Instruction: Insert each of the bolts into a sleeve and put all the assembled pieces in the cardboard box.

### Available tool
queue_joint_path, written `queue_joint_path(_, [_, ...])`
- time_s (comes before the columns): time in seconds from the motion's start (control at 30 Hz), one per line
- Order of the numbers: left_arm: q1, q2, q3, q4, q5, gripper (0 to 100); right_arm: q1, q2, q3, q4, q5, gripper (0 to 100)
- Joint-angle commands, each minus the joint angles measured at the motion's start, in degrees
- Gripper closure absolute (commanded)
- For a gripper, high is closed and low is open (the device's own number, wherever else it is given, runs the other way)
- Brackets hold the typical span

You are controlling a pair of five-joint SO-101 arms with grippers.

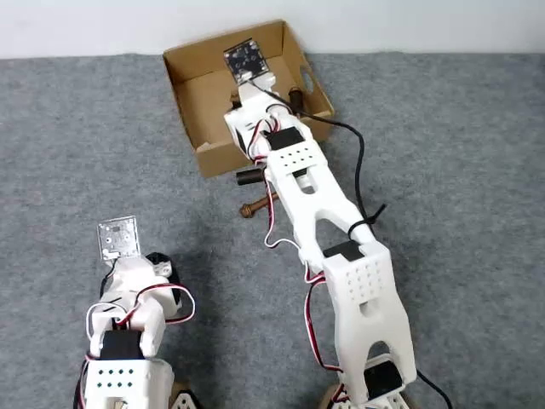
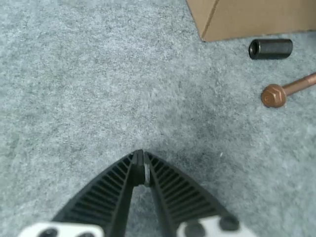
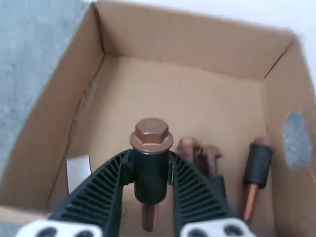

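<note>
At seven o'clock on the desk (image 1: pixel 68 153), the left pincer (image 2: pixel 139 163) sits closed and empty, parked clear of the work. Near centre, a loose sleeve (image 2: pixel 270 49) and bolt (image 2: pixel 291 88) lie just outside the box (image 3: pixel 182 44), awaiting assembly. At twelve o'clock, the right pincer (image 3: pixel 148 165) grips a sleeved bolt (image 3: pixel 151 136) above the box floor, apparently for release beside finished pieces (image 3: pixel 257 165).
</note>
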Motion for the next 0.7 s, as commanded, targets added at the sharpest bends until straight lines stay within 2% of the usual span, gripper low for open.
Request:
queue_joint_path(0.0, [-0.3, -0.2, -0.1, -1.6, 0.3, 100, 0.6, -1.3, -3.9, 3.4, 1.7, 85.7])
queue_joint_path(0.1, [-0.3, -0.2, -0.1, -1.6, 0.3, 100, 0.4, -1.8, -4.1, 5.1, 1.7, 83.0])
queue_joint_path(0.3, [-0.3, -0.2, -0.1, -1.6, 0.3, 100, 0.2, -1.8, -12.3, 12.2, 1.7, 92.7])
queue_joint_path(0.47, [-0.3, -0.2, -0.1, -1.6, 0.3, 100, -0.4, -1.8, -21.4, 26.0, 1.6, 98.8])
queue_joint_path(0.67, [-0.4, -0.2, -0.1, -1.6, 0.4, 100, -1.4, -1.6, -29.2, 40.9, 1.7, 99.0])
